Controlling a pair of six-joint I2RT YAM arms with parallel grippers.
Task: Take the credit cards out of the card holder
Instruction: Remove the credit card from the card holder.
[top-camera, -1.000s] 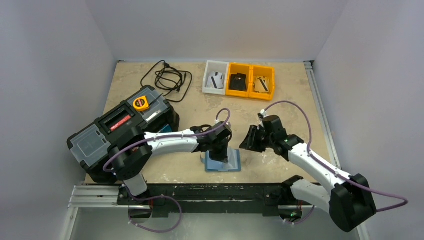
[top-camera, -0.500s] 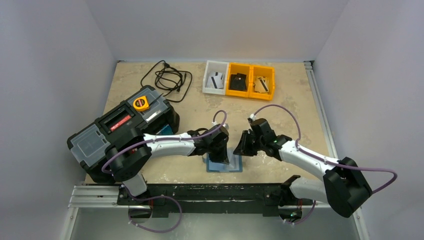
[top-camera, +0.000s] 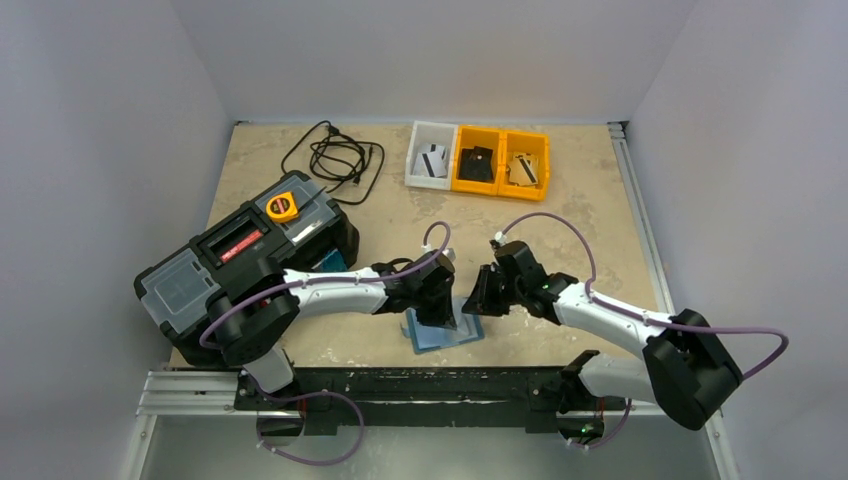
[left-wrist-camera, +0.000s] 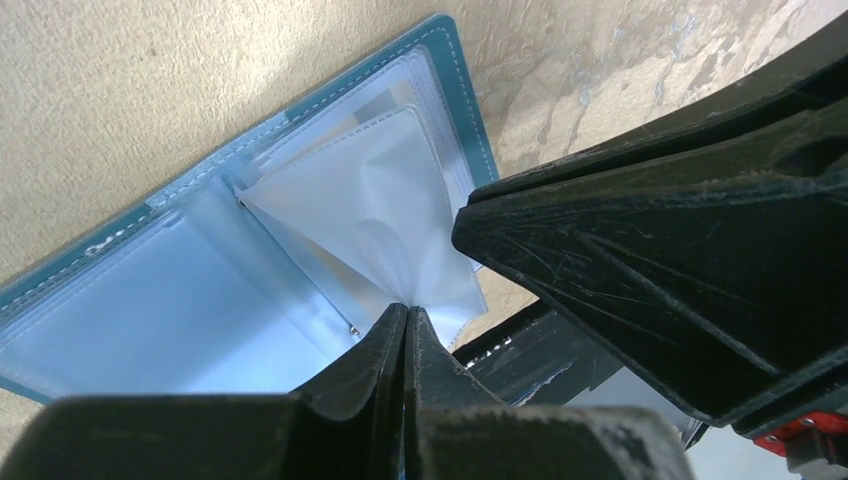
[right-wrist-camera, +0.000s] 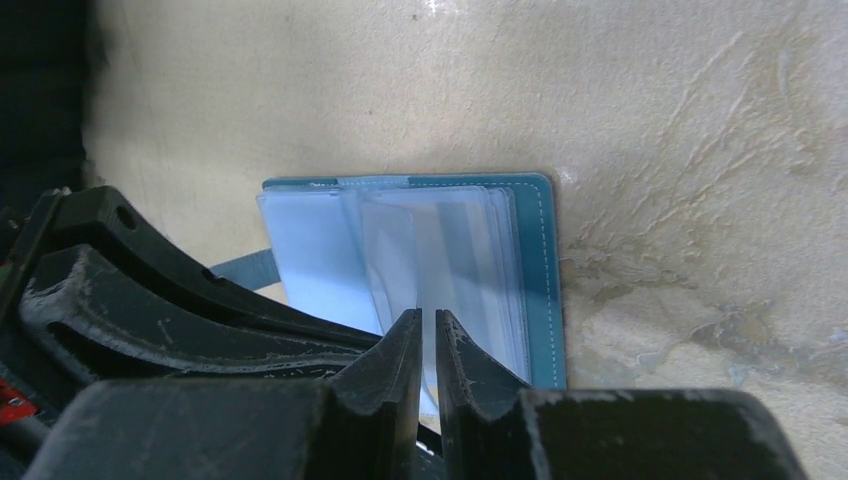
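The card holder (top-camera: 447, 330) lies open near the table's front edge, teal outside with clear pockets inside. My left gripper (top-camera: 441, 314) is shut on one clear pocket sleeve (left-wrist-camera: 370, 200) and lifts it off the holder (left-wrist-camera: 462, 95); its tip shows in the left wrist view (left-wrist-camera: 407, 310). My right gripper (top-camera: 479, 301) hovers at the holder's right panel (right-wrist-camera: 542, 270). Its jaws (right-wrist-camera: 428, 318) stand a narrow slit apart over an upright clear sleeve (right-wrist-camera: 392, 262). No card shows in the pockets. Credit cards lie in the far bins: a grey-white one (top-camera: 432, 160), a black one (top-camera: 478, 163) and a tan one (top-camera: 521, 168).
A large black toolbox (top-camera: 225, 265) with a yellow tape measure (top-camera: 282, 207) stands at the left. A coiled black cable (top-camera: 335, 155) lies at the back. A white bin (top-camera: 416, 170) and two yellow bins (top-camera: 500, 185) stand at the back middle. The right gripper's body (left-wrist-camera: 680, 230) crowds the left wrist view.
My right gripper has moved left and down to the holder's right edge. My left gripper has shifted slightly, and the holder has turned a little.
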